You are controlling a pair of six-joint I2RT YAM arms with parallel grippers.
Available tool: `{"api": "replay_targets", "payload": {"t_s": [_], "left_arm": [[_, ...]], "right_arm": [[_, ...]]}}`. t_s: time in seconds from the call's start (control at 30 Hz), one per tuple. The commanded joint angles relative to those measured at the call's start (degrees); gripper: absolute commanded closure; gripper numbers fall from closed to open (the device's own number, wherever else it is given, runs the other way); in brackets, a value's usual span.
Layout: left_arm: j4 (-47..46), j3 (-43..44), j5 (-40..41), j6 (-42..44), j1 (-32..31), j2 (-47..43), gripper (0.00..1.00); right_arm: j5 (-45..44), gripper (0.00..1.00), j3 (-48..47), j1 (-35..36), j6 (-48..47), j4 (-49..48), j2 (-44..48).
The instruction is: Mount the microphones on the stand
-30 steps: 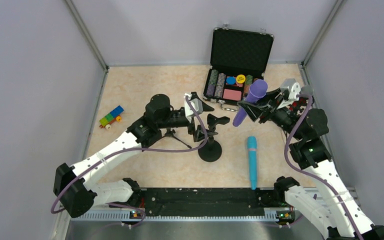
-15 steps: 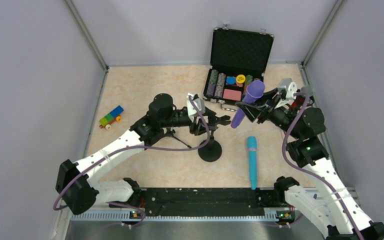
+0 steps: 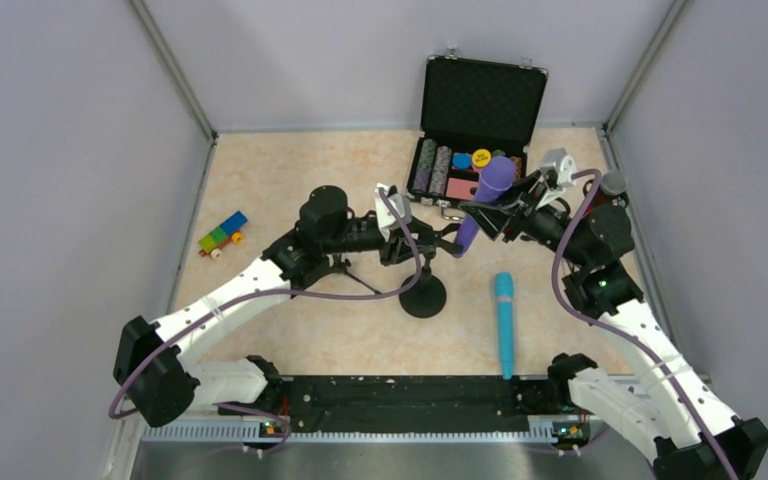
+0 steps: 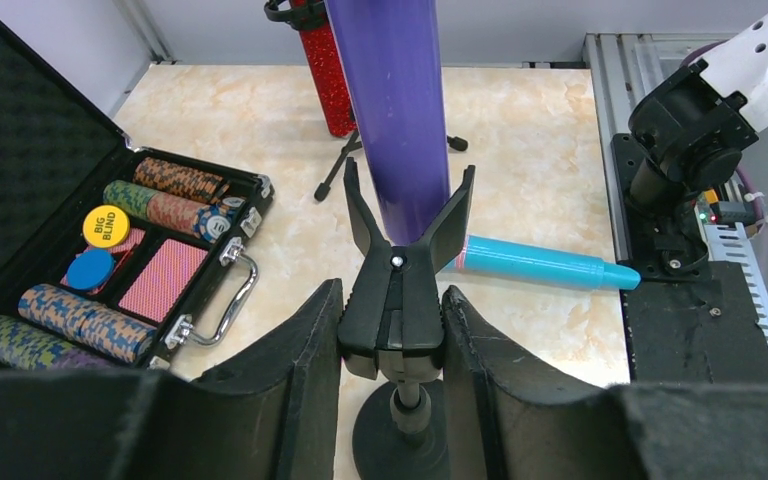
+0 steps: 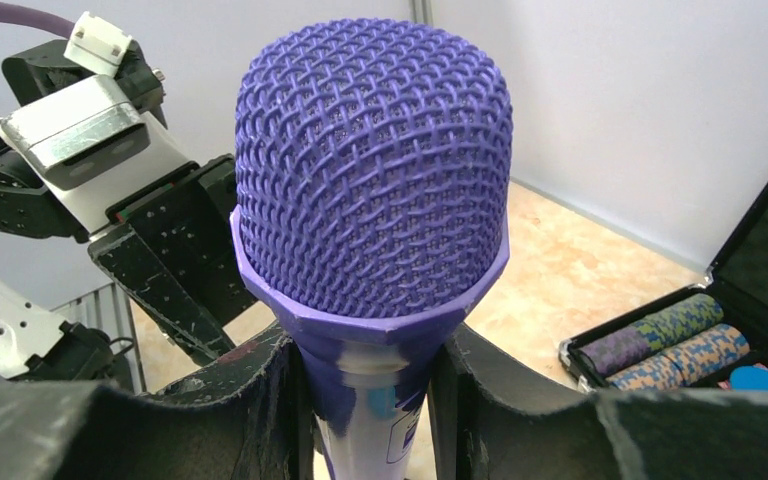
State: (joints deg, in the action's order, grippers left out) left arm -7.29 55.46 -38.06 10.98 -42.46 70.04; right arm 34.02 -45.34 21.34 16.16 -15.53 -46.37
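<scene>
Red microphone (image 4: 328, 70) appears already clipped on the tripod stand (image 4: 338, 168); purple microphone (image 5: 372, 180), clamped in the right jaws, has its tail at the fork of the stand clip (image 4: 403, 262), which the left jaws pinch; teal microphone (image 3: 503, 320) lies on the counter (image 3: 280, 180), unattached.

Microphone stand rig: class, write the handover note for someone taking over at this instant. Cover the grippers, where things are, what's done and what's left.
Left gripper: shut on the clip of the round-base stand.
Right gripper: shut on the purple microphone just below its head; its shaft is between the clip's prongs, not clearly seated.
Red microphone: upright in the tripod stand, looks done.
Teal microphone: lying loose on the table.
Left: seat purple, then teal.
</scene>
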Motion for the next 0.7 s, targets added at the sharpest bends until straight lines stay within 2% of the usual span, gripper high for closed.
{"api": "replay_targets", "payload": {"t_s": [0.0, 0.2, 0.67], "left_arm": [[0.20, 0.85, -0.14, -1.16, 0.01, 1.49, 1.00], [-0.21, 0.96, -0.06, -1.61, 0.01, 1.79, 1.00], [-2.09, 0.42, 0.54, -3.15, 0.01, 1.72, 1.00]], "right_arm": [[-2.99, 1.00, 0.47, 3.12, -0.61, -5.72, 0.20], [-7.19, 1.00, 1.19, 6.42, -1.42, -6.64, -0.46], [-8.31, 1.00, 3.44, 8.82, 0.12, -9.99, -1.86]]}}
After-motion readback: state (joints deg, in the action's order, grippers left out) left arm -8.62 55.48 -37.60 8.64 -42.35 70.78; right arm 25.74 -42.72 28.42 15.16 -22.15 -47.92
